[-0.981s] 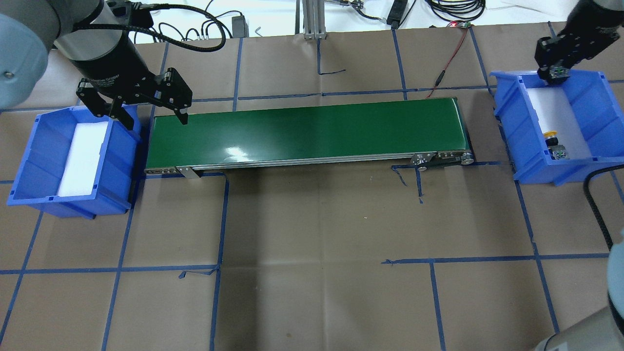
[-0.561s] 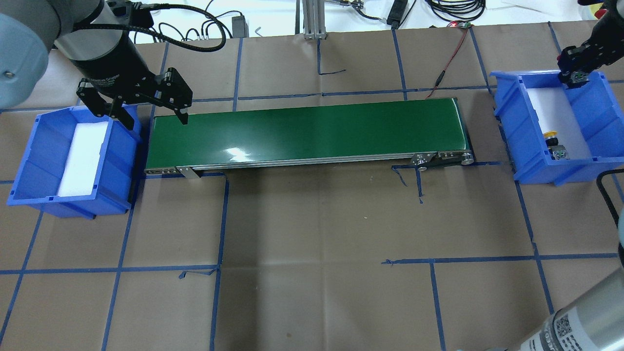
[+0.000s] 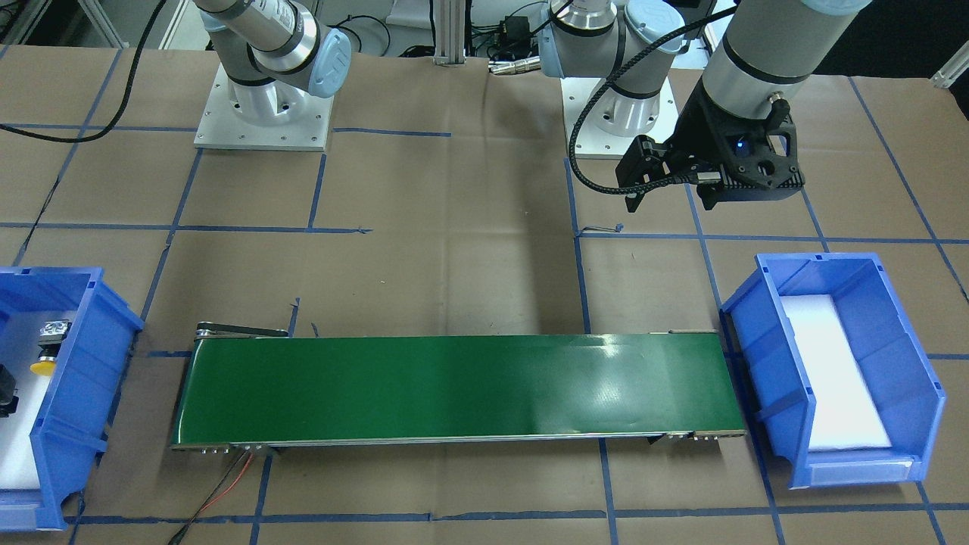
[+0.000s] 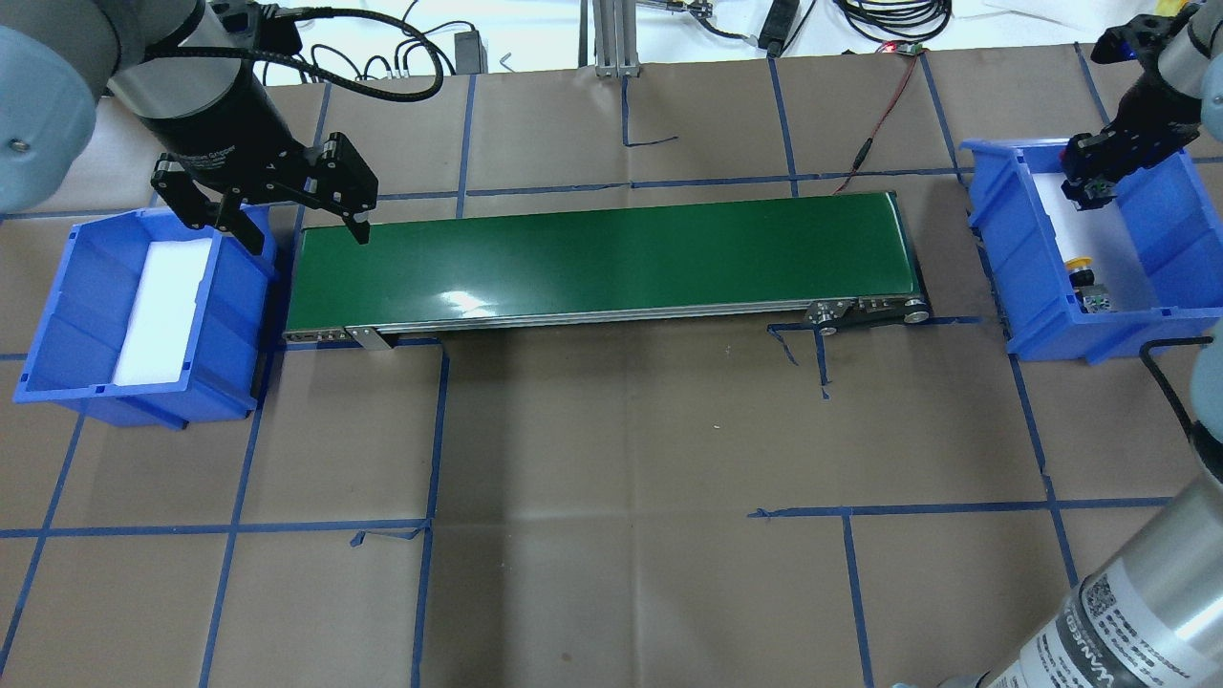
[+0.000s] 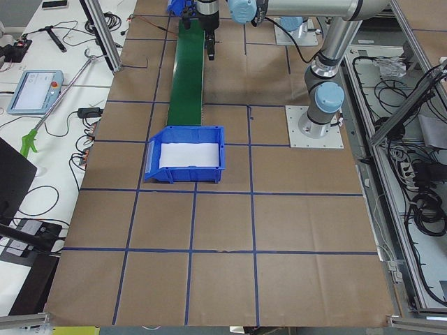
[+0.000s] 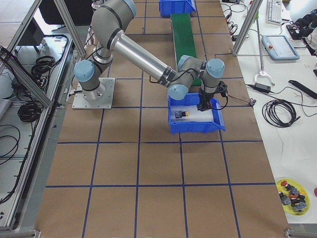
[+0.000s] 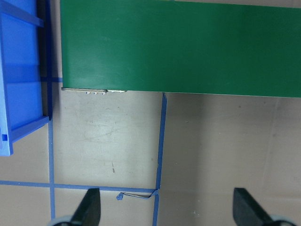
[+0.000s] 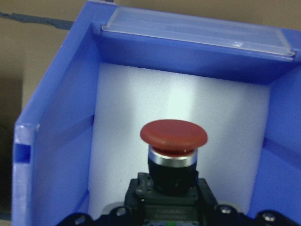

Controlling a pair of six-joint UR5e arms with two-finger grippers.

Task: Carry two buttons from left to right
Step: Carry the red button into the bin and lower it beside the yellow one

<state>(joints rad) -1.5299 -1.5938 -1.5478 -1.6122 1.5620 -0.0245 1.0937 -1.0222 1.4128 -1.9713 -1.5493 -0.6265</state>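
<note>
Back from the far-right corner, the right gripper [image 4: 1092,189] hangs over the right bin's [image 4: 998,258] far end, pinching the red button [image 8: 173,136]. The yellow button [image 4: 1079,262] lies near its near edge, so probably only release remains. The left gripper [image 4: 306,232] is spread by the conveyor belt's [image 4: 602,253] left end.

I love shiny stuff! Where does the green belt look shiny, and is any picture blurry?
Overhead view: the green belt has a white glare spot toward the picture's left. Front-facing view: a paler sheen lies toward the picture's right on the belt. Right wrist view: the red button looks fairly sharp, but the white foam behind it is washed out bright. Left wrist view: evenly lit, no glare.
</note>
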